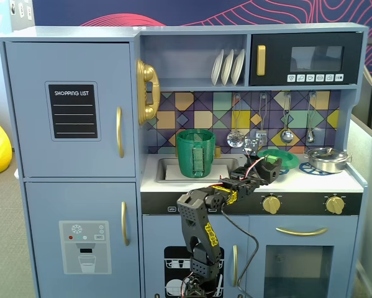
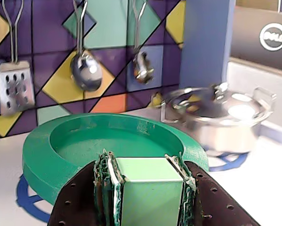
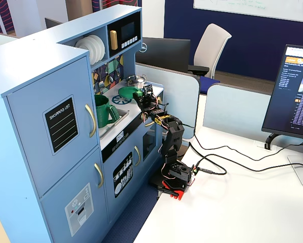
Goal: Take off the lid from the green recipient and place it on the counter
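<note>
The green lid (image 1: pixel 279 158) was held just above the white counter (image 1: pixel 310 180), over a blue burner ring (image 2: pixel 25 200). In the wrist view it was upside down like a shallow dish (image 2: pixel 108 141). The claw (image 2: pixel 148 188) sat at the lid's near edge, at six o'clock in that view. Its two fingers (image 2: pixel 108 188) stood a little apart with a pale green block between them, and they held the lid.

The tall green pot (image 1: pixel 195 153) stood open in the grey sink (image 1: pixel 167 169), well apart from the lid, at nine o'clock from it in a fixed view. A small steel pot (image 1: pixel 327 159) sat at three o'clock from the lid.
</note>
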Robot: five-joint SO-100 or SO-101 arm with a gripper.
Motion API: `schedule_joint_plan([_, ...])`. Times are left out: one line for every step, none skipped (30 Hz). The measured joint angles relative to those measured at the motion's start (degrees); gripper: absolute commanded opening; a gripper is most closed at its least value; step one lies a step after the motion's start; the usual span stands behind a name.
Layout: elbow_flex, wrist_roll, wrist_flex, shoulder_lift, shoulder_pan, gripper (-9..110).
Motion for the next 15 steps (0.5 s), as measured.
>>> schedule_joint_plan([0.0,0.0,-0.5,-0.9,-0.4,0])
schedule_joint_plan([0.0,0.2,-0.9,-1.5,-0.7,0])
schedule_joint_plan([0.0,0.2,-1.1,-2.1,-0.9,0])
schedule_joint_plan([0.0,0.2,-1.1,-2.5,-0.9,0])
schedule_joint_plan([0.0,0.2,-1.1,-3.0,-0.9,0])
schedule_joint_plan([0.0,0.2,-1.1,-3.4,-0.8,0])
schedule_joint_plan([0.0,0.2,-1.1,-3.8,-0.7,0])
schedule_joint_plan([0.0,0.2,-1.1,-4.1,-0.6,0])
schedule_joint_plan([0.0,0.2,-1.1,-4.5,-0.6,0])
schedule_joint_plan([0.0,0.2,-1.1,-4.7,-0.6,0])
schedule_joint_plan([0.0,0.2,-1.1,-4.7,-0.8,0])
schedule_joint_plan([0.0,0.2,-1.1,-4.7,-1.0,0])
schedule_joint_plan([0.0,0.2,-1.1,-4.7,-1.1,0])
schedule_joint_plan([0.0,0.2,-1.1,-4.7,-1.3,0])
schedule_joint_plan([0.0,0.2,-1.1,-4.8,-1.5,1])
